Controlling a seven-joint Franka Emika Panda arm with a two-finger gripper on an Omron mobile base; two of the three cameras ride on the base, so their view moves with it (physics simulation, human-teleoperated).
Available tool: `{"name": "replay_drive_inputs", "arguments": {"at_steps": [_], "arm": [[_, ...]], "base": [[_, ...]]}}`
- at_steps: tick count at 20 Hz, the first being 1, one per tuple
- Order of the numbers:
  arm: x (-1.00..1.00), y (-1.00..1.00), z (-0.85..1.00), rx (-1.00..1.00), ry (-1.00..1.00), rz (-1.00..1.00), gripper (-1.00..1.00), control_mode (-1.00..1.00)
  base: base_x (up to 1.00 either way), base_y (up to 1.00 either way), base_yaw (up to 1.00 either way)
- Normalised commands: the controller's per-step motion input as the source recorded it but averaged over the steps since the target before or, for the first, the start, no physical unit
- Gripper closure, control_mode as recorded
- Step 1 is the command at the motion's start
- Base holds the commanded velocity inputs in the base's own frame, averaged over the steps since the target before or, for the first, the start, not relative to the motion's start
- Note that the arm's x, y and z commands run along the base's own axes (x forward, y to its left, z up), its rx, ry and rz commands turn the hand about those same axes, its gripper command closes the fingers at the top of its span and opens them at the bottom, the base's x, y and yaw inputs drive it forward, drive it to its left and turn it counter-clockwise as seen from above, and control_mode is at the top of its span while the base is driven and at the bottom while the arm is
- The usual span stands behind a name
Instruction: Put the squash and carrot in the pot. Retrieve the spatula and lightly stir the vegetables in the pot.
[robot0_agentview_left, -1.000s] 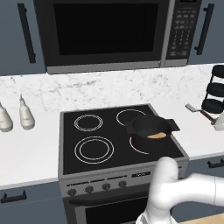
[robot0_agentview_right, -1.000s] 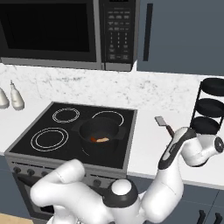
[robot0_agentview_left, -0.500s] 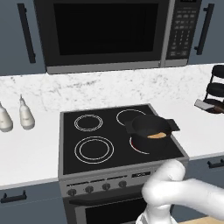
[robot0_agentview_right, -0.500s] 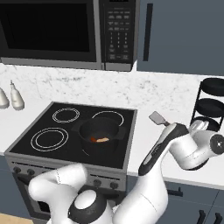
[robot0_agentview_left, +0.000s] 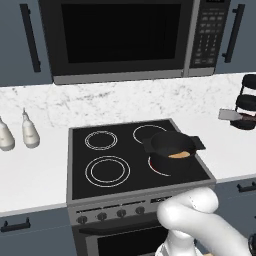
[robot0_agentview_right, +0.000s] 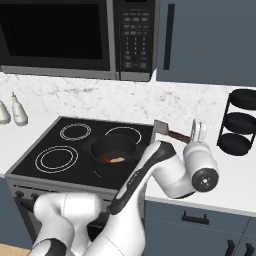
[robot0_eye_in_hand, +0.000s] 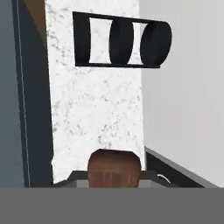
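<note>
Brown handle: end-on at the bottom of the hand view, sitting between the finger tips; belongs to the spatula (robot0_eye_in_hand: 114, 168).
Hand (robot0_agentview_right: 198, 130): clenched on the spatula handle, up off the desk (robot0_agentview_right: 220, 172) to the right of the stove (robot0_agentview_right: 35, 150).
Spatula pose: roughly level, grey blade pointing back toward the pot (robot0_agentview_right: 112, 152); probably held at the handle end so the blade can reach down into the pot.
Pot: on the front right burner, near the hand, not touching the blade.
Squash (robot0_agentview_right: 118, 160): tan, lying in the pot bottom.
Carrot (robot0_agentview_right: 107, 159): orange, just beside the squash, also inside. Loading step looks done; stirring not yet.
Rack (robot0_agentview_right: 242, 122): black, three tiers, on the desk behind the hand.
View gaps: right base view gives the grip and both vegetables; left base view gives the blade near the rack and one tan piece in the pot, grip cut off at the edge; hand view rolled sideways, rack lying on its side.
</note>
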Motion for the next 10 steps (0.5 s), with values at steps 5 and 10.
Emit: {"name": "replay_drive_inputs", "arguments": {"at_steps": [5, 10], "arm": [[-0.27, 0.5, 0.67, -0.85, -0.34, 0.35, 1.0, -1.0], [-0.17, 0.53, 0.34, -0.86, -0.08, 0.38, 1.0, -1.0]], "base": [[0.0, 0.0, 0.0], [0.0, 0.0, 0.0]]}}
